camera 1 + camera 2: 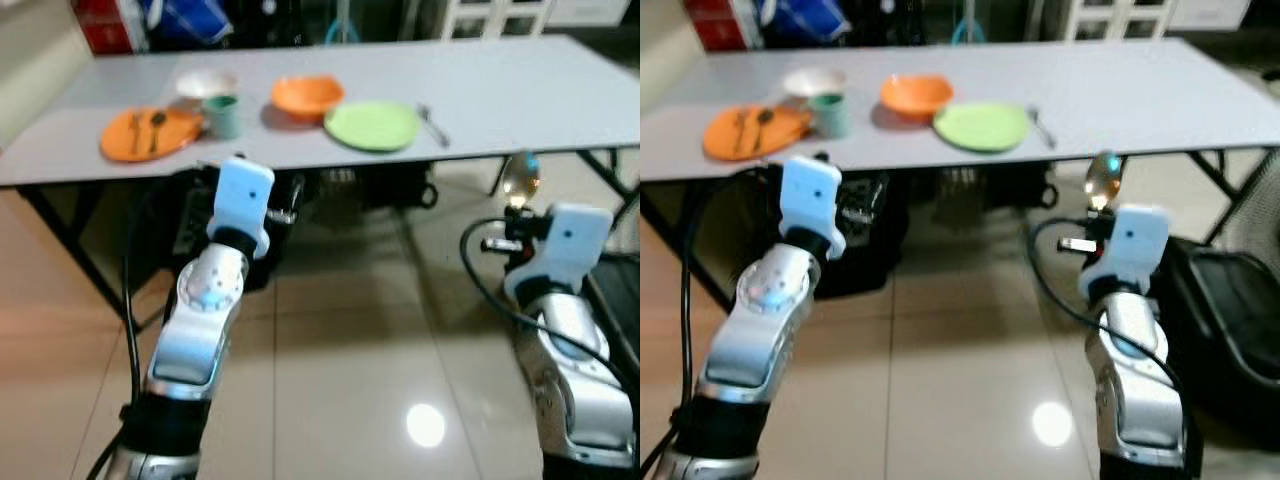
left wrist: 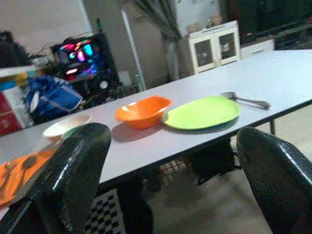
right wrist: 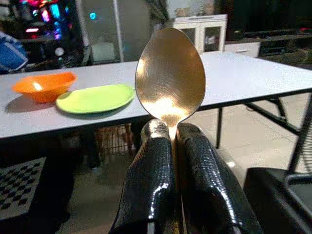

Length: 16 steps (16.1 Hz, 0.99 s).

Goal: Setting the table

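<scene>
A grey table (image 1: 520, 80) stands ahead of me. On it, from left to right, lie an orange plate (image 1: 145, 132) bearing a fork and a spoon, a white bowl (image 1: 205, 82), a green cup (image 1: 222, 115), an orange bowl (image 1: 307, 95), a green plate (image 1: 372, 125) and a fork (image 1: 433, 125) just right of it. My right gripper (image 3: 173, 131) is shut on the handle of a metal spoon (image 3: 170, 73), held about level in front of the table's front edge, higher than the tabletop. My left gripper (image 2: 173, 141) is open and holds nothing, raised near the front edge.
Black crates (image 1: 190, 220) and table legs (image 1: 70, 250) sit under the table. A black bag (image 1: 1230, 290) lies on the floor at my right. Glossy tiled floor (image 1: 350, 350) lies between me and the table.
</scene>
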{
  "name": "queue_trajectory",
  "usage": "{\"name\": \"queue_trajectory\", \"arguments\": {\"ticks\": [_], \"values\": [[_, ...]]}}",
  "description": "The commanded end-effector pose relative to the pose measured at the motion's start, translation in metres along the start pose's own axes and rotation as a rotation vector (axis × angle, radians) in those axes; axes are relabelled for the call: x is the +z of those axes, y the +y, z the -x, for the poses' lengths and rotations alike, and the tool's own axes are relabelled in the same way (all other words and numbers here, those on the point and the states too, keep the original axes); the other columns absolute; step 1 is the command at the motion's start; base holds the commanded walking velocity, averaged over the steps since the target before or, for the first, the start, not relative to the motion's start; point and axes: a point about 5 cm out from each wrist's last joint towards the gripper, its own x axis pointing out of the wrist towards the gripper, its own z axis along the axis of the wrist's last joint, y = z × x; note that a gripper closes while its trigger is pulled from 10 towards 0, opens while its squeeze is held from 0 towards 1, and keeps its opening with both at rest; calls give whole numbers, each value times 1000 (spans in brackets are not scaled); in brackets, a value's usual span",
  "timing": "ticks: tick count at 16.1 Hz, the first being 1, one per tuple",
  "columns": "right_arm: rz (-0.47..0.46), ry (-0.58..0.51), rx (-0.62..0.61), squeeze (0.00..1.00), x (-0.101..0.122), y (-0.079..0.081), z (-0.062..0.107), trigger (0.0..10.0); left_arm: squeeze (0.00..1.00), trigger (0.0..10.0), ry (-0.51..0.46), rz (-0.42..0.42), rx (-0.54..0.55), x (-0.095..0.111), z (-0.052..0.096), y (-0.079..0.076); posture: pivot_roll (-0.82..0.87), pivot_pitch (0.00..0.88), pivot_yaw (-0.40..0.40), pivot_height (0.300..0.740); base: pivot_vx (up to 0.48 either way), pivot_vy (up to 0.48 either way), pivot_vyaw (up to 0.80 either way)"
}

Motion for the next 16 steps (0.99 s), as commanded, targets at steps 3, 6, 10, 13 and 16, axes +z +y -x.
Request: {"name": "queue_trajectory", "arguments": {"ticks": [3, 6, 10, 13, 16], "values": [[-17, 7, 22, 0, 2, 8, -5, 10000, 0, 10000, -38, 21, -24, 7, 0, 4, -33, 0, 37, 740, 105, 0, 0], [-17, 25, 30, 0, 1, 9, -5, 10000, 0, 10000, -45, 39, -36, 8, 0, 3, -33, 0, 37, 740, 367, 0, 0], [-39, 31, 45, 0, 0, 11, -6, 10000, 0, 10000, -41, 57, -56, 6, 1, 2, -33, 0, 37, 740, 454, 0, 0], [-40, 36, 44, 0, 0, 10, -7, 10000, 0, 10000, -41, 59, -64, 7, 1, 1, -35, 0, 36, 740, 464, 0, -646], [-34, 37, 35, 0, 0, 8, -7, 10000, 0, 10000, -40, 59, -67, 6, 0, 1, -36, 0, 37, 740, 465, 0, -379]]}}
